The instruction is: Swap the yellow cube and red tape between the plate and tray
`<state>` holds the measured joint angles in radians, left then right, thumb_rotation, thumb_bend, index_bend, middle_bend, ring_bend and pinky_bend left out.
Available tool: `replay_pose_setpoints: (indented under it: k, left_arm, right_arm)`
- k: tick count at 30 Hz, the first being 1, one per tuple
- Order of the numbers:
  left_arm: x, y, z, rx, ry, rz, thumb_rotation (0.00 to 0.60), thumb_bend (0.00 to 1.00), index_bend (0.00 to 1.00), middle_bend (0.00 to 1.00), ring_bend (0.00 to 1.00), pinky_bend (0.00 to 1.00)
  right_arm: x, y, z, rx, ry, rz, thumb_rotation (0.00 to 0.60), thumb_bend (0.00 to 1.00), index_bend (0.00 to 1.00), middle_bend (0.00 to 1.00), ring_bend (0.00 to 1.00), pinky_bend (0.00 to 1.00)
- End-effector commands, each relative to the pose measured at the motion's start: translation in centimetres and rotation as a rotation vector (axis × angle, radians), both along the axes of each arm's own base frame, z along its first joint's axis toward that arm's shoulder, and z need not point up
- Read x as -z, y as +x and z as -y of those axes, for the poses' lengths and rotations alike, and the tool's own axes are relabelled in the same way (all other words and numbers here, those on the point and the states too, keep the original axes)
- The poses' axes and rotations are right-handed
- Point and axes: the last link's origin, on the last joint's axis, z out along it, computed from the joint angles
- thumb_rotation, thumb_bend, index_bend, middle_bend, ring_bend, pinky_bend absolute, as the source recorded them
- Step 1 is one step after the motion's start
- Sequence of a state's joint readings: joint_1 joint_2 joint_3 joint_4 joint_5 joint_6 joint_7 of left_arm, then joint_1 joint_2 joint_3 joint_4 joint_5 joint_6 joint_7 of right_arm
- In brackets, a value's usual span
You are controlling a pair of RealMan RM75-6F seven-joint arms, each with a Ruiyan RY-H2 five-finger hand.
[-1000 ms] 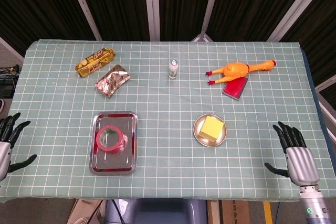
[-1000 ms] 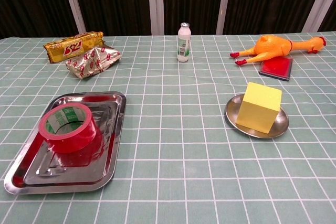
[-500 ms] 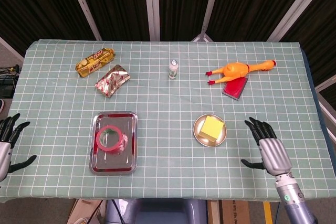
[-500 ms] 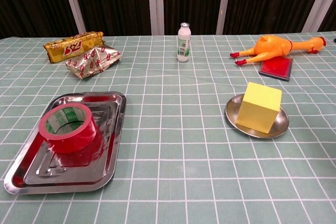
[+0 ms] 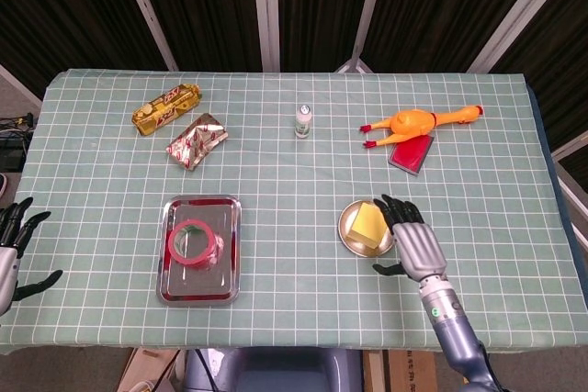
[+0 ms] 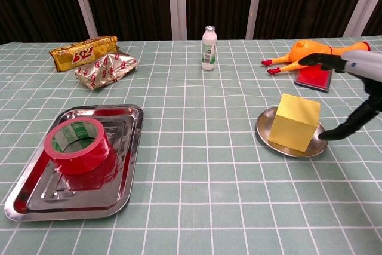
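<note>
Right of centre frame, yellow cube (image 5: 368, 223) sits on round plate (image 5: 347, 238), corners turned diagonal to table grid, no clear long axis. Right hand (image 5: 412, 243) hovers just beside it, fingers spread wide, holding nothing. Lower left: red tape (image 5: 194, 243) flat in tray (image 5: 169, 287), hole facing up. Left hand (image 5: 11, 248) at left edge, fingers apart.

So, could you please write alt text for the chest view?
The right hand, open, reaches in beside the yellow cube on the plate. The red tape sits in the tray.
</note>
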<state>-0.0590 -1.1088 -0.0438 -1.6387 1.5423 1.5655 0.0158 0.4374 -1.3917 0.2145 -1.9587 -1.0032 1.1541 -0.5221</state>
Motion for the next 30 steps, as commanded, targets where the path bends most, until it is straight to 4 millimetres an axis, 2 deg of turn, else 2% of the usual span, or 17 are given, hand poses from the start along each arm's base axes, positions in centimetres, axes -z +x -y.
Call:
replay_pose_setpoints:
  k: [1,10,18,20,24,27,30]
  left_arm:
    - [-0.1,0.0,0.0,0.0,0.002,0.0,0.6,0.07,0.18,0.0,0.0,0.0]
    - [-0.2,-0.2,-0.2,-0.014,0.016,0.005,0.6,0.07,0.18,0.0,0.0,0.0]
    - [-0.4,-0.3,-0.2,-0.019,0.025,0.007,0.6,0.07,0.18,0.0,0.0,0.0]
    - [-0.4,-0.3,-0.2,-0.021,0.026,0.007,0.6,0.07,0.18,0.0,0.0,0.0]
    - [-0.4,-0.3,-0.1,-0.024,0.025,0.007,0.6,0.07,0.18,0.0,0.0,0.0]
    - [-0.3,-0.2,-0.1,-0.024,0.022,0.006,0.6,0.07,0.18,0.0,0.0,0.0]
    - [-0.2,-0.1,-0.1,-0.021,0.014,0.01,0.6,0.07,0.18,0.0,0.0,0.0]
  right_arm:
    - [1.7,1.4,1.2,0.01,0.023,0.011,0.6,0.0,0.01,0.0,0.0,0.0]
    - [3.8,2.1,2.4,0.038,0.041,-0.009,0.6,0.0,0.01,0.0,0.0,0.0]
    - [5.2,1.2,3.8,0.067,0.036,-0.08,0.6,0.0,0.01,0.0,0.01,0.0]
    - [5.3,1.0,4.0,0.074,0.031,-0.094,0.6,0.0,0.03,0.02,0.05,0.0]
    - [5.6,0.5,4.3,0.087,0.024,-0.113,0.6,0.0,0.1,0.12,0.15,0.0]
    - [5.5,0.4,4.5,0.089,0.01,-0.112,0.6,0.0,0.19,0.25,0.28,0.02]
    - [5.2,0.6,4.7,0.087,-0.029,-0.081,0.6,0.02,0.28,0.41,0.45,0.11]
